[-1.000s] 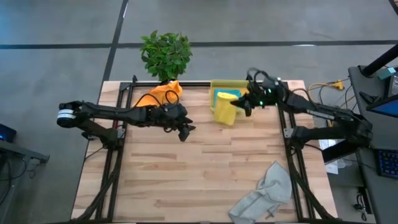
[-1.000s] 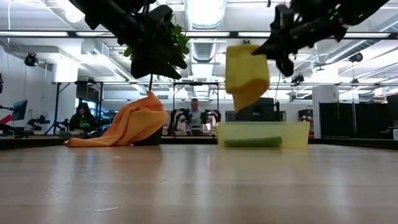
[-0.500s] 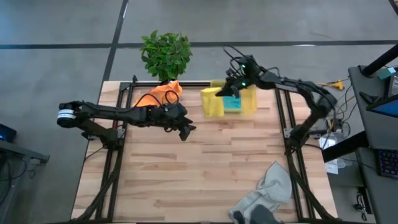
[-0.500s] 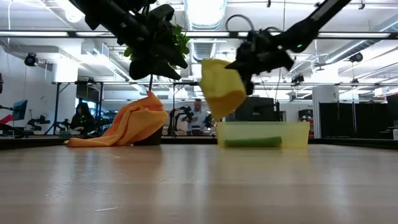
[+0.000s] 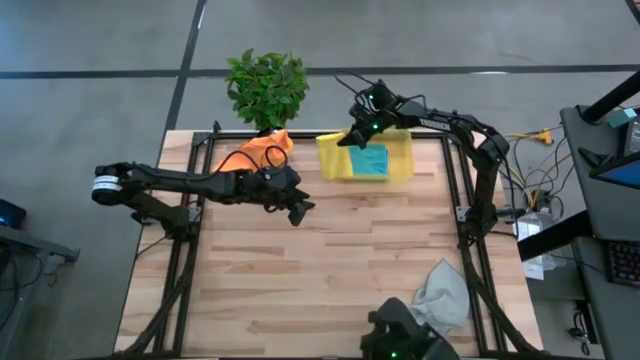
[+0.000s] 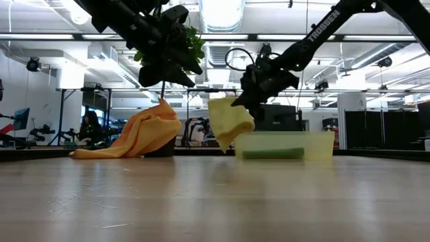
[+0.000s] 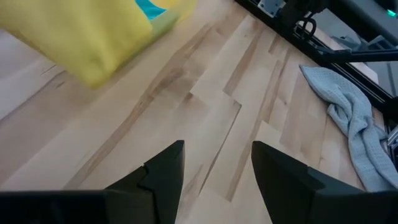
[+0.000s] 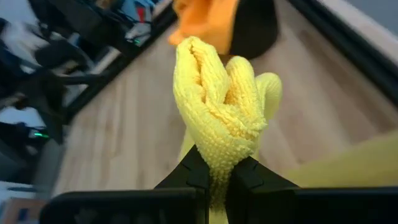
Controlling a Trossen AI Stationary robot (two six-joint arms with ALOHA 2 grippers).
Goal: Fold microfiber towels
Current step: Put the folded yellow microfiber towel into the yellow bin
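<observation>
My right gripper (image 5: 352,138) is shut on the yellow towel (image 5: 335,158), which hangs bunched just left of the translucent yellow bin (image 5: 400,165). A teal towel (image 5: 372,160) lies in the bin. The orange towel (image 5: 262,150) is heaped at the far left, by the plant pot. The light grey towel (image 5: 440,295) lies crumpled on the table near the front right. My left gripper (image 5: 297,212) hovers open over the table's middle left, with nothing between its fingers (image 7: 161,171). My right gripper pinches a bunched fold of the yellow towel (image 8: 219,158) between its two fingers, several layers together. The fingers come slanting down from the table's right. The towel hangs below them in the low view (image 6: 230,124), lifted clear of the bin.
A potted plant (image 5: 266,88) stands on the table at the far edge. Black frame rails (image 5: 185,260) run along the left, right and far sides. Bare wood (image 5: 330,260) spans the table's middle and near left.
My right gripper, still shut, has carried the yellow towel from above the bin toward the table's left edge and a little down. The towel now hangs left of the bin instead of over it. My left gripper has stayed in place.
</observation>
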